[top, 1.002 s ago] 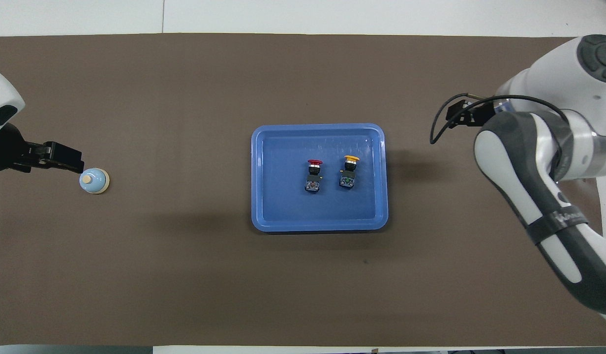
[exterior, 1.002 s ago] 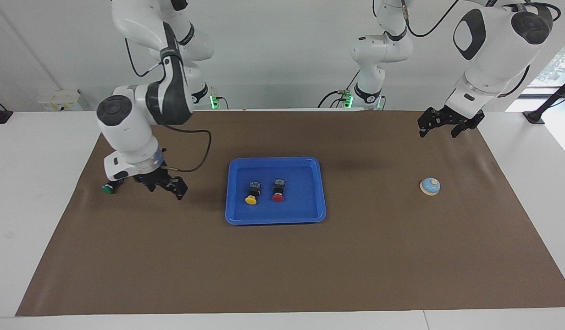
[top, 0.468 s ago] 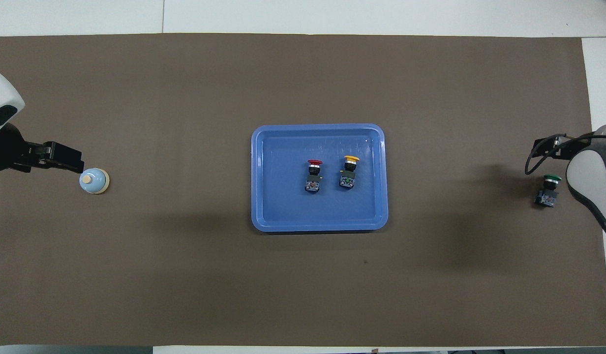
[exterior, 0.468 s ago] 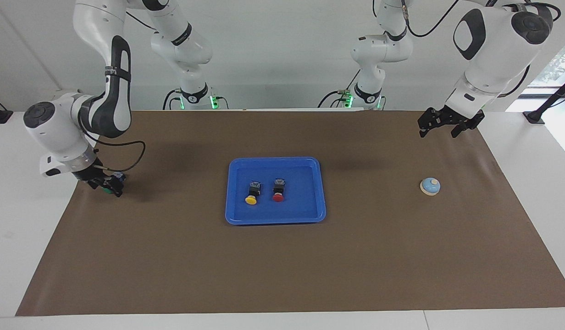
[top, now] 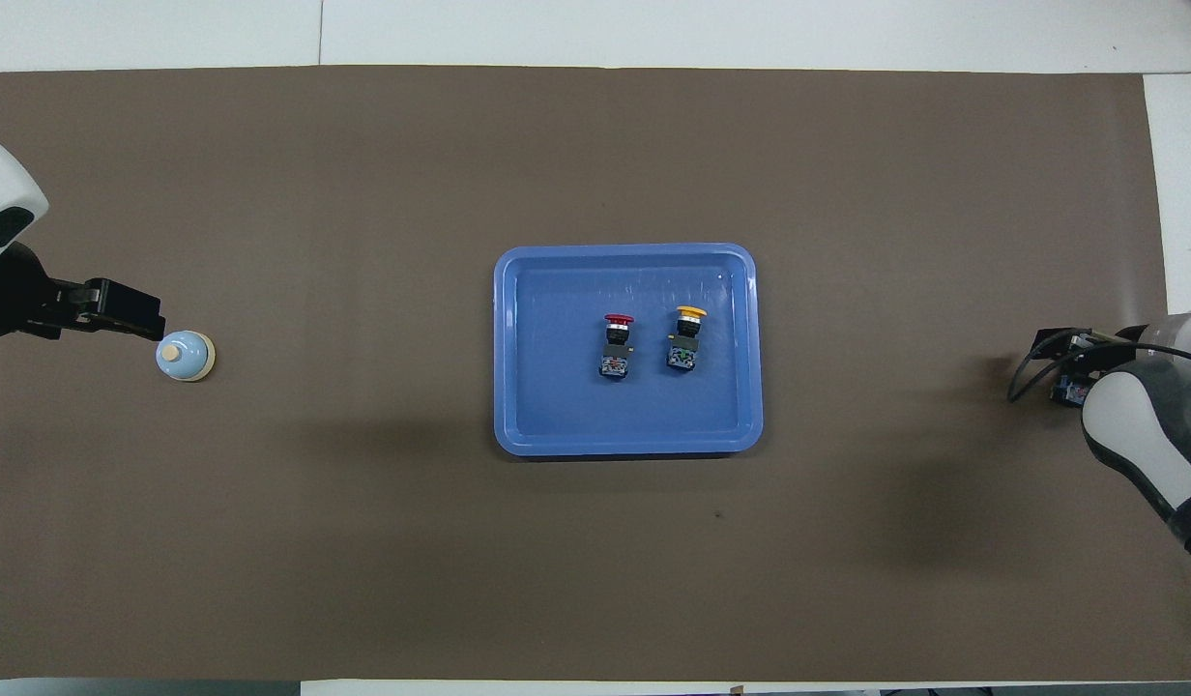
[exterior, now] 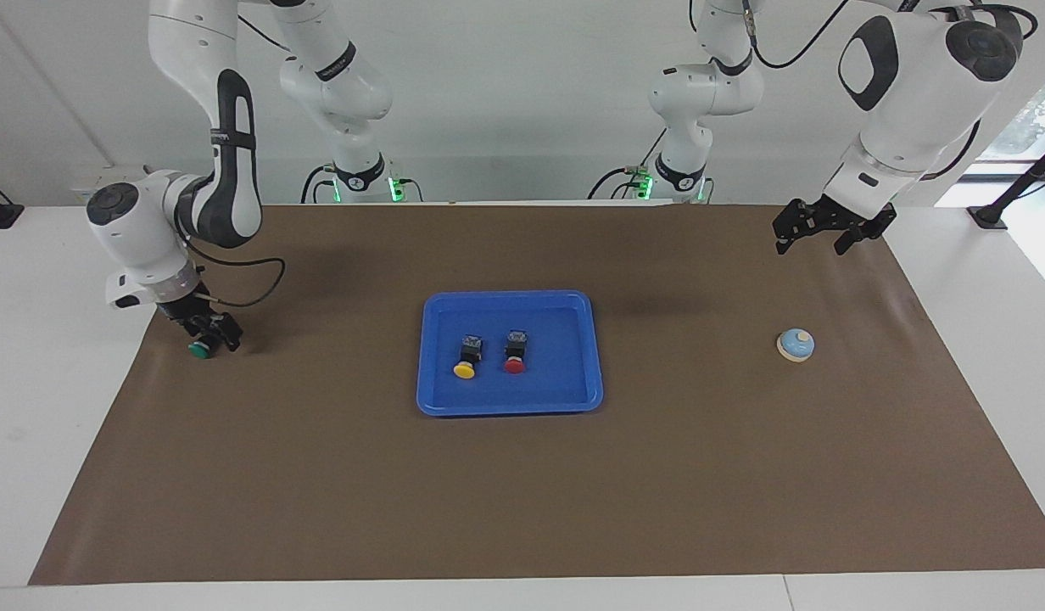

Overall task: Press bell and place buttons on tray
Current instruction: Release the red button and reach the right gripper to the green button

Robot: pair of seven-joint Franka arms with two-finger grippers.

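The blue tray (exterior: 429,356) lies mid-table with the yellow button (exterior: 465,368) and the red button (exterior: 514,365) lying in it side by side. At the right arm's end of the mat lies the green button (exterior: 201,349), mostly hidden under the arm in the overhead view (top: 1069,391). My right gripper (exterior: 209,338) is low over it, open, with its fingers on either side of the button's body. The bell (exterior: 796,344) stands at the left arm's end. My left gripper (exterior: 811,246) hangs open and empty almost directly above the bell.
A brown mat (exterior: 522,492) covers most of the white table. The right arm's cable (exterior: 251,293) loops just above the mat by the green button.
The right arm has swung from near the tray out to its own end of the mat and brought its gripper down around the green button. The left arm has not moved.
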